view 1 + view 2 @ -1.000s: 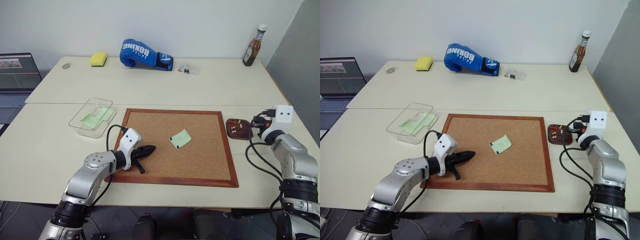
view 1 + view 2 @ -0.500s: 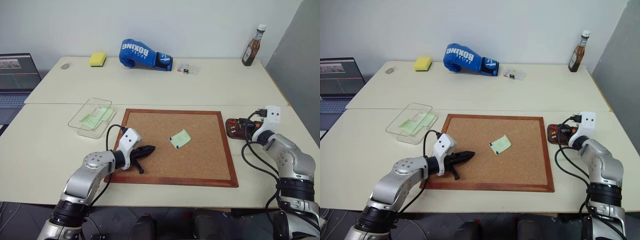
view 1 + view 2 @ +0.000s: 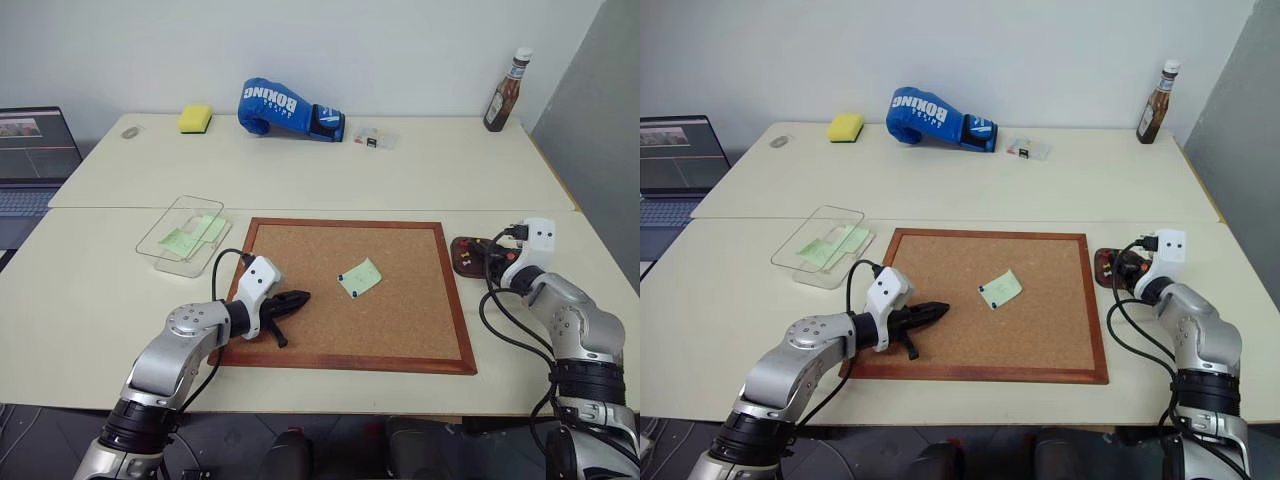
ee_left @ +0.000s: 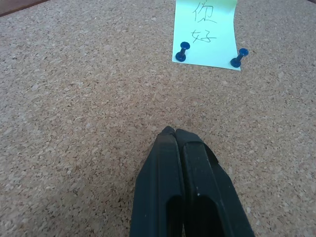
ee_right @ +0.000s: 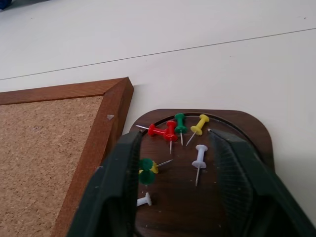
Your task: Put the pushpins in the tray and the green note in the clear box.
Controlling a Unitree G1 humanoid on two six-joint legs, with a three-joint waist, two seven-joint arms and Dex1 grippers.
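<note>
The pale green note (image 3: 361, 277) lies on the corkboard (image 3: 400, 320), held at its near corners by two blue pushpins (image 4: 182, 51). My left gripper (image 3: 300, 297) is shut and empty, resting on the cork a short way left of the note, its tips (image 4: 173, 132) pointing at it. The dark brown tray (image 5: 256, 128) sits just off the board's right edge and holds several red, green, yellow and white pins. My right gripper (image 5: 177, 137) hangs open over the tray, jaws apart on either side of those pins. The clear box (image 3: 185, 235) stands left of the board with green paper inside.
At the back of the table are a blue boxing glove (image 3: 290, 108), a yellow sponge (image 3: 196, 118), a tiny clear case (image 3: 373, 137) and a sauce bottle (image 3: 506, 92). A laptop (image 3: 35, 160) sits at the far left.
My right hand has shifted left over the tray and turned a little. The left arm, the note and its pins have not moved.
</note>
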